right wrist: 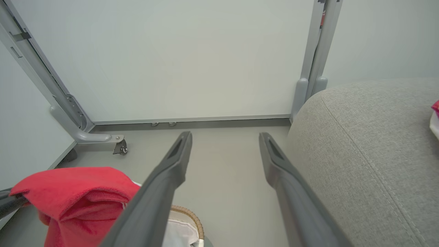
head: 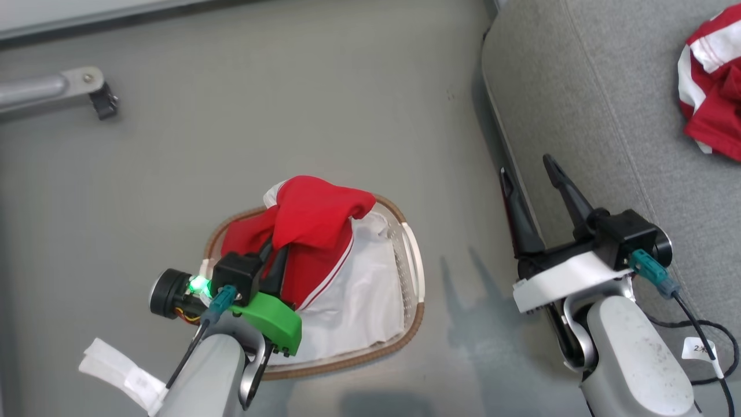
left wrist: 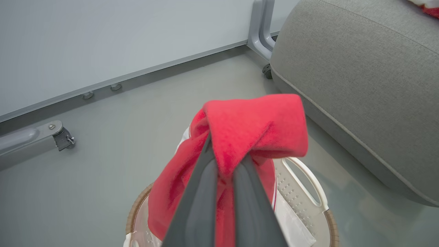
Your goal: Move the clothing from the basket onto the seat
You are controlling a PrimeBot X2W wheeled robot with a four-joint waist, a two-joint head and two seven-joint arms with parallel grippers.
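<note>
A red garment (head: 315,223) with white piping hangs over the basket (head: 414,272), lifted in a bunch above the rim. My left gripper (head: 277,255) is shut on the red garment (left wrist: 253,127), its fingers (left wrist: 202,192) pinching the cloth from below. The same cloth (right wrist: 75,199) shows at the lower left of the right wrist view, over the basket rim (right wrist: 188,214). My right gripper (head: 529,171) stands open at the seat's (head: 608,116) front edge, with nothing between its fingers (right wrist: 175,161). Another red and white garment (head: 715,87) lies on the seat at the far right.
A white liner sheet (head: 359,301) fills the basket under the red cloth. Grey frame legs with castors (head: 104,101) stand on the floor at the left, and a white panel wall (right wrist: 188,61) runs behind. A black cable (head: 712,341) trails by my right forearm.
</note>
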